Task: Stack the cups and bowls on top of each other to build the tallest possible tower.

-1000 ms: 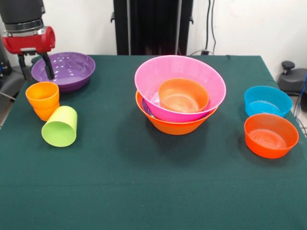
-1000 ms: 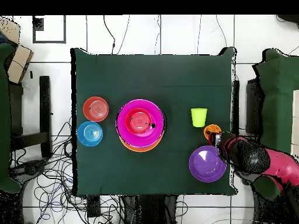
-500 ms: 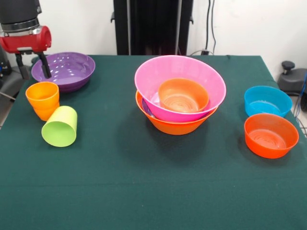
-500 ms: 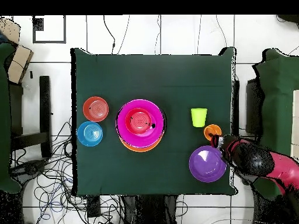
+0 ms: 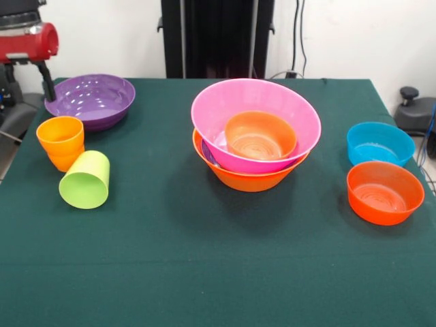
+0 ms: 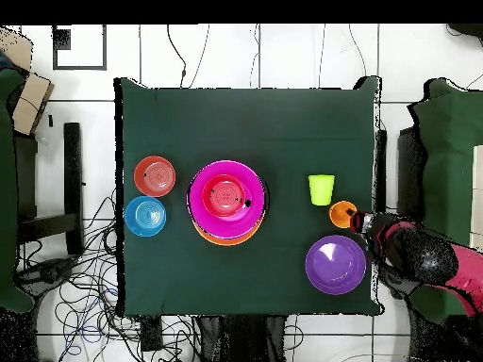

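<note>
The tower (image 6: 227,202) stands mid-table, with the red bowl (image 6: 154,175) and blue bowl (image 6: 144,216) beside it.

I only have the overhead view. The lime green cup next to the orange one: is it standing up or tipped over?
Observer: Tipped over. In the front view the lime green cup lies on its side with its mouth towards the camera, beside the upright orange cup.
Operator: What sits under the pink bowl in the tower?
Observer: The edge of a nested purple bowl shows between the pink bowl and the yellow-orange bowl at the base.
Operator: Is the gripper down on the table?
Observer: It doesn't look so. The gripper appears raised off the cloth, beside the wide purple bowl and above the cups.
</note>
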You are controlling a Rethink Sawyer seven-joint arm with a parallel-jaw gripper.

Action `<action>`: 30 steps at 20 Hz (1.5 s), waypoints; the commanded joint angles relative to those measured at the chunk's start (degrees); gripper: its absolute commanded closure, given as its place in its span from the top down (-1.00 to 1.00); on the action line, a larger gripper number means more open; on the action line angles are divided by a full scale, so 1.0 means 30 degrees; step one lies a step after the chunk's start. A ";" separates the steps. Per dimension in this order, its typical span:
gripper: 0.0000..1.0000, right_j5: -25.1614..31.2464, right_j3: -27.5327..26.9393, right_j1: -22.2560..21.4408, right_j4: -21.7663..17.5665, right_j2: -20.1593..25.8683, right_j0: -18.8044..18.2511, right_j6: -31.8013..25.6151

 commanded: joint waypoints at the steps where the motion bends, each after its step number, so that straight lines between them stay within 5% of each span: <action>1: 1.00 0.1378 -0.1527 -0.0550 0.0604 -0.0105 0.1692 0.0194; 5: 1.00 0.2775 -0.3631 0.0421 0.0721 -0.0423 0.2594 -0.0539; 15: 1.00 -0.0462 -0.3920 0.2692 -0.0164 -0.1496 0.3795 0.0895; 23: 1.00 -0.0725 -0.2172 0.1271 0.0059 -0.1809 0.3781 0.1452; 30: 1.00 -0.0574 -0.2220 0.1621 -0.0023 -0.1582 0.3388 0.0638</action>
